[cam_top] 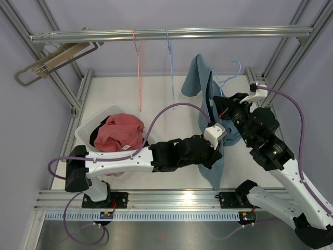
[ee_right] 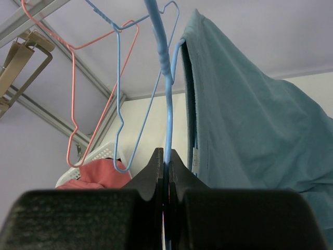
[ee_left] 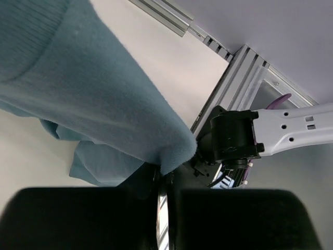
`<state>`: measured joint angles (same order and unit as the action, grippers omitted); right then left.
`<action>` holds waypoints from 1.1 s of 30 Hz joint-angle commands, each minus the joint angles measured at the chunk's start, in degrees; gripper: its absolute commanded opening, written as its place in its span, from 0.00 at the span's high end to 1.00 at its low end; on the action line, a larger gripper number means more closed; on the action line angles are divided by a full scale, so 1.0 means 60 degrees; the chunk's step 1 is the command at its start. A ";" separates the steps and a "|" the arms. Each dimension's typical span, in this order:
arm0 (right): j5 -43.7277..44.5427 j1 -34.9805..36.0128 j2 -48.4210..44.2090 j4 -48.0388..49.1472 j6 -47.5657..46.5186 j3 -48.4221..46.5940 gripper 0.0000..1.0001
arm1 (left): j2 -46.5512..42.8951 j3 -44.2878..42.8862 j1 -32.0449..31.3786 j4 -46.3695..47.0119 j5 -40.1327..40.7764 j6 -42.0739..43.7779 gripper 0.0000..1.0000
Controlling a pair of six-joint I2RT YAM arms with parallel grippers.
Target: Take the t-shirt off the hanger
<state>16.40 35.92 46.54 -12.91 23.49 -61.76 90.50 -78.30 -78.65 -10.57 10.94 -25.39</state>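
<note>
A teal t-shirt point(cam_top: 207, 99) hangs in mid-air on a blue wire hanger point(cam_top: 232, 73) right of centre. My right gripper point(cam_top: 222, 107) is shut on the hanger's wire point(ee_right: 167, 104), with the shirt point(ee_right: 244, 130) draped beside it. My left gripper point(cam_top: 218, 140) is shut on a fold of the shirt point(ee_left: 104, 94) lower down; the cloth runs into the closed jaws. The shirt's lower end hangs down to about the table's front.
A white basket point(cam_top: 86, 130) at the left holds a red garment point(cam_top: 120, 133). Empty pink point(cam_top: 138, 62) and blue point(cam_top: 170, 57) wire hangers and a wooden hanger point(cam_top: 54, 60) hang from the rail point(cam_top: 171, 34). The right arm's base point(ee_left: 234, 138) shows in the left wrist view.
</note>
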 commanded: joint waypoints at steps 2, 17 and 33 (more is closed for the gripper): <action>0.0210 0.0121 0.0151 0.0817 -0.0573 -0.0679 1.00 | -0.0682 0.0114 -0.0425 0.0502 0.0009 -0.0046 1.00; 0.0168 0.0107 0.0726 0.0775 -0.1249 -0.2964 1.00 | -0.3802 0.3996 -0.1745 -0.0493 0.1178 -0.1042 1.00; -0.4401 0.0092 -0.3493 -0.2096 0.0524 -0.1089 1.00 | -0.3776 0.1318 -0.1087 0.0090 0.3523 0.2384 1.00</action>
<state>-2.26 36.58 27.88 -25.74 23.99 -67.99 65.23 -67.05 -86.96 -15.73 26.50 -17.23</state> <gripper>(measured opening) 0.043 0.026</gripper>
